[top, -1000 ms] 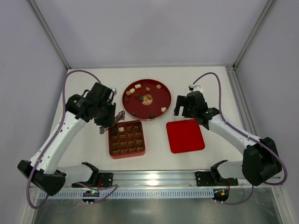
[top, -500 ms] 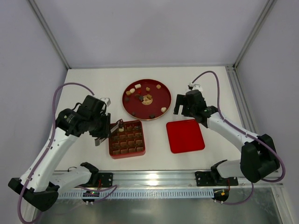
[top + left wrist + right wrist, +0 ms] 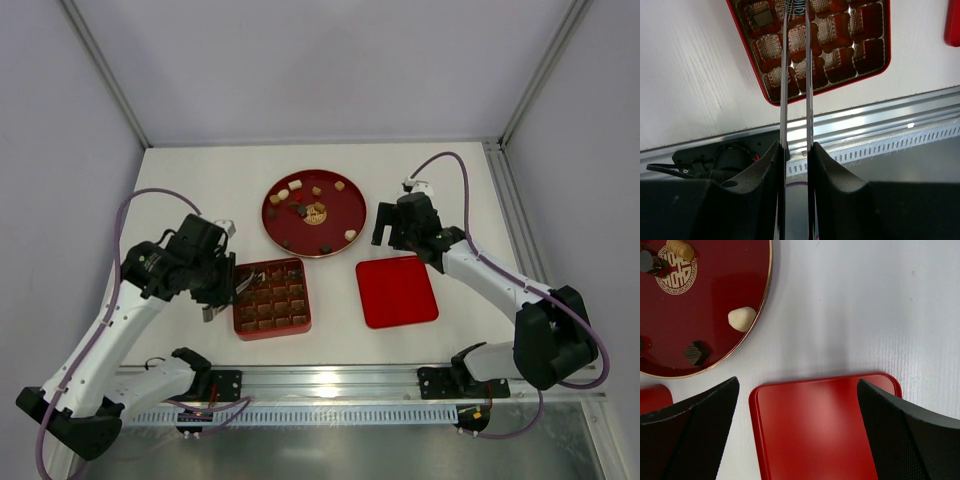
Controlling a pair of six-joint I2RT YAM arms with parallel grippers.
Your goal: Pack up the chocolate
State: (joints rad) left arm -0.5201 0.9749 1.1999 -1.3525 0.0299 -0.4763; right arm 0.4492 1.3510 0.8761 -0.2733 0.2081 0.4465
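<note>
Several chocolate pieces (image 3: 297, 186), cream, tan and dark, lie on the round red plate (image 3: 340, 215). The square red grid tray (image 3: 272, 333) sits in front of the plate. My left gripper (image 3: 224, 288) is shut on metal tweezers (image 3: 248, 284) that reach over the tray's left side. In the left wrist view the tweezers (image 3: 783, 90) run from the gripper (image 3: 796, 147) to the tray (image 3: 767, 97). Their tips are close together beside a cell holding one brownish piece (image 3: 761, 18). My right gripper (image 3: 797, 382) hangs open over the far edge of the flat red lid (image 3: 820, 430), holding nothing.
The lid (image 3: 397, 291) lies right of the tray. In the right wrist view the plate's edge (image 3: 725, 285) carries a cream piece (image 3: 742, 318) and a dark piece (image 3: 696, 352). A metal rail (image 3: 330, 380) runs along the near table edge.
The left arm drew back toward the near left and the tweezers dropped lower over the tray. The cream piece seen at their tips no longer shows. The right arm stayed still.
</note>
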